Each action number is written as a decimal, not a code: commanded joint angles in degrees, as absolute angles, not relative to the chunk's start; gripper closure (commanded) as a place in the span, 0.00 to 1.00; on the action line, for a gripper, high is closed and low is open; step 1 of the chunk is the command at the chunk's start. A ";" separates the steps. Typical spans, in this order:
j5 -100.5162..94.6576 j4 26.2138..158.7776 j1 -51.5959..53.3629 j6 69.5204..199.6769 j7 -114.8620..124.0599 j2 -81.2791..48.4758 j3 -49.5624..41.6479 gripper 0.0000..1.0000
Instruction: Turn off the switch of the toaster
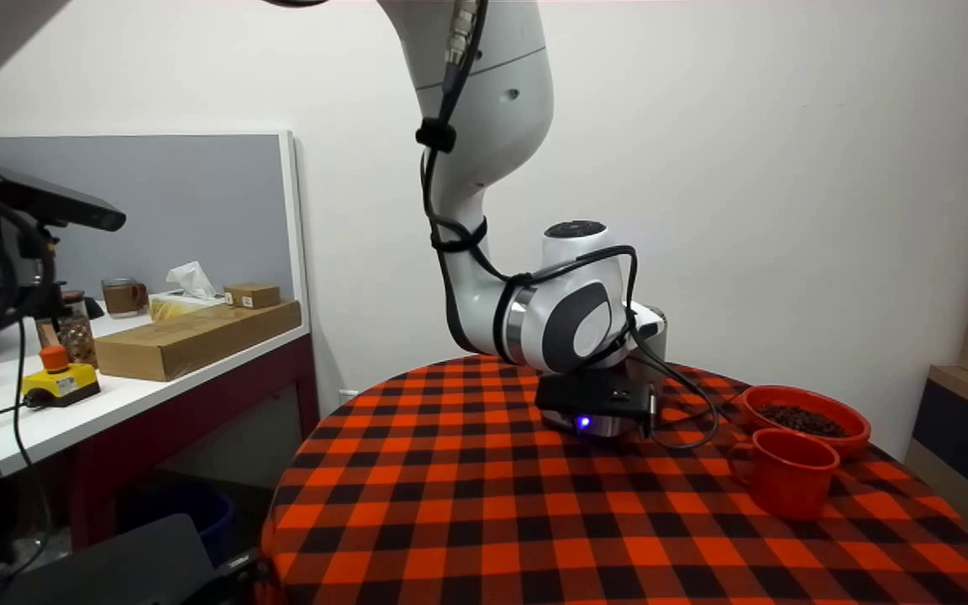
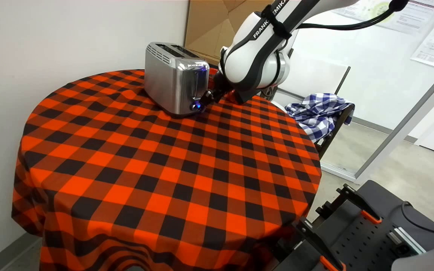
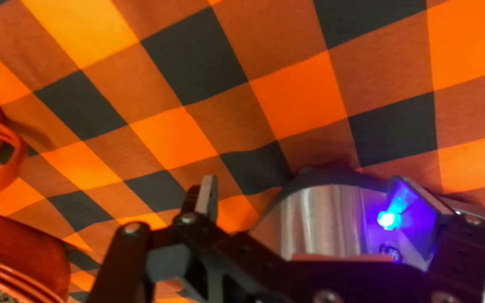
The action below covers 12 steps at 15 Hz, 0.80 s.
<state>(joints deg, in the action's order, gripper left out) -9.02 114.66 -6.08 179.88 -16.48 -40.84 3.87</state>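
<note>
On toaster point(image 2: 173, 81) we see blue light point(image 3: 387, 219) glowing; end effector point(image 3: 310, 202) near toaster, fingers point(image 3: 208, 198) apart; we judge switching-off not yet done.

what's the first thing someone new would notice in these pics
The red-and-black checked tablecloth grabs the eye first, spread across both exterior views. Next, a blue light glows low on the end of the silver toaster, close to the open jaws. The white arm looms over the tablecloth.

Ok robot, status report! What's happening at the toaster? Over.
Gripper open, at the toaster; blue light glowing; red mug and red bowl off aside, seemingly not blocking.
</note>
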 commanded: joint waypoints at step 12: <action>-9.94 117.09 -8.11 191.04 -14.02 -41.51 4.47 0.00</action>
